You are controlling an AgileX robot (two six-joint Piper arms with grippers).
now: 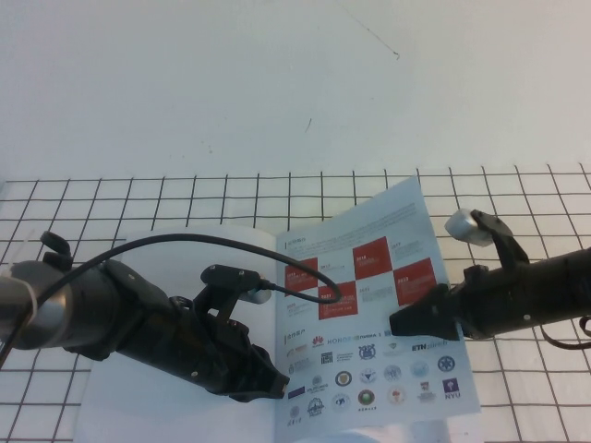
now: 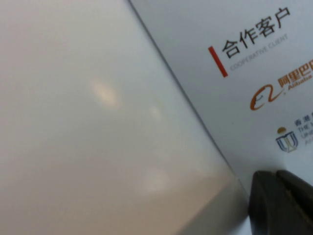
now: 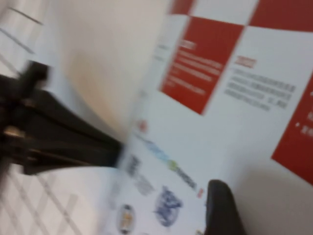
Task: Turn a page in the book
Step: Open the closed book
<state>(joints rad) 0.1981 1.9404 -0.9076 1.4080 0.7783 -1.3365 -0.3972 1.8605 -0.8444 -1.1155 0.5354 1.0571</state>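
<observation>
The book lies open on the gridded table, with a blank white sheet on its left side. The page with red squares and rows of logos rises at its right edge. My right gripper is shut on that edge. In the right wrist view one of its fingers lies on the printed face; the other is hidden. My left gripper is shut and rests on the book at the spine. In the left wrist view its fingertips touch the logo page beside the blank sheet.
The table is white with a black grid; plain white surface lies beyond it. A black cable loops from the left arm over the book. The left arm also shows in the right wrist view.
</observation>
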